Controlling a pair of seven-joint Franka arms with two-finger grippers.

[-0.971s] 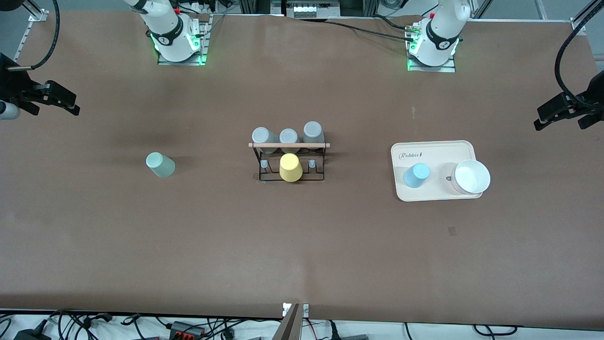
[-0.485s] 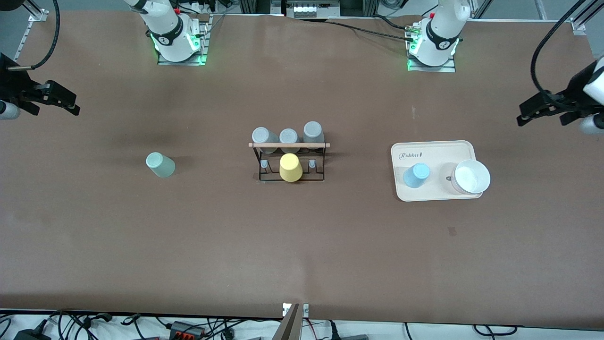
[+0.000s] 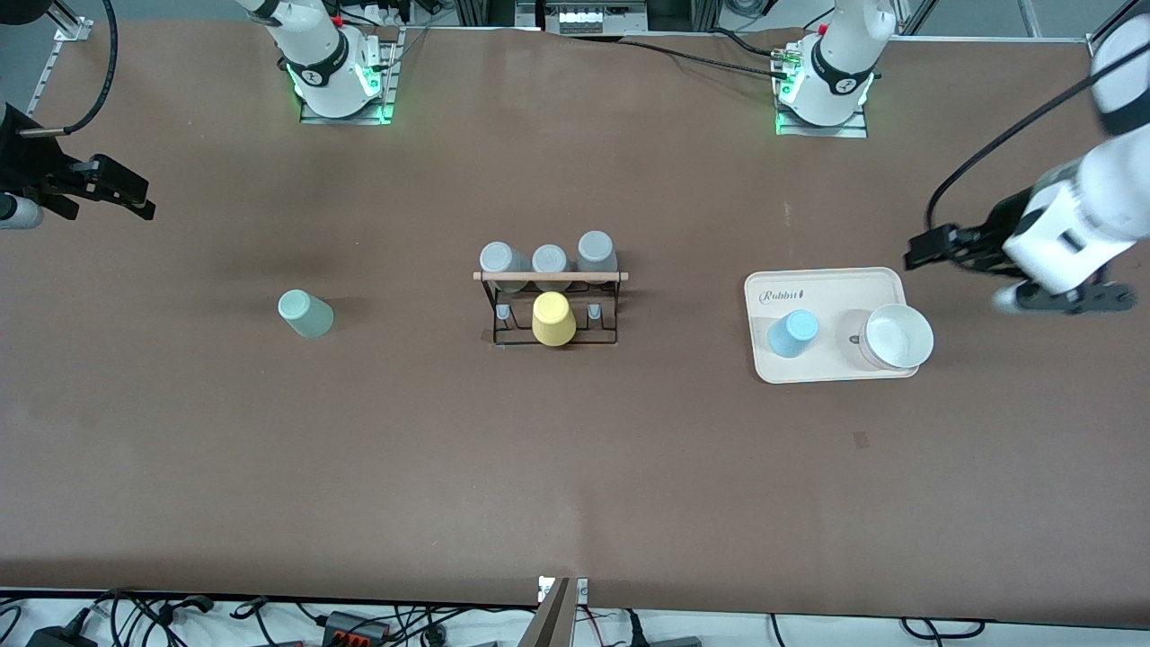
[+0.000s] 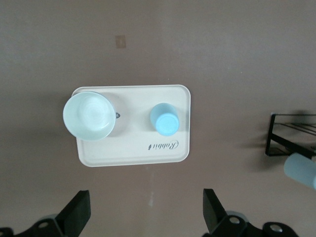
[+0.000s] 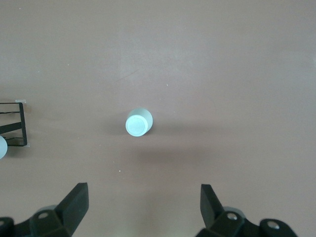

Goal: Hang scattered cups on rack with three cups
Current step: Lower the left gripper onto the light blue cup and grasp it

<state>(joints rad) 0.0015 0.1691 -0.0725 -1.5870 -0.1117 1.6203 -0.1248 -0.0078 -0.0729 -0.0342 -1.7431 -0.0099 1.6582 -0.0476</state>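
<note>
The pale mint green cup stands upside down on the table toward the right arm's end; it also shows in the right wrist view. The light blue cup stands upside down on the cream tray; it also shows in the left wrist view. The black wire rack with its wooden rod stands mid-table. My left gripper is open and empty, over the table beside the tray. My right gripper is open and empty, over the right arm's end of the table.
The rack carries three grey cups on its row farther from the front camera and a yellow cup on the nearer row. A white bowl sits on the tray beside the blue cup.
My left arm has swung in from the table's end toward the tray. My right gripper has barely moved. The cups and rack have not moved.
</note>
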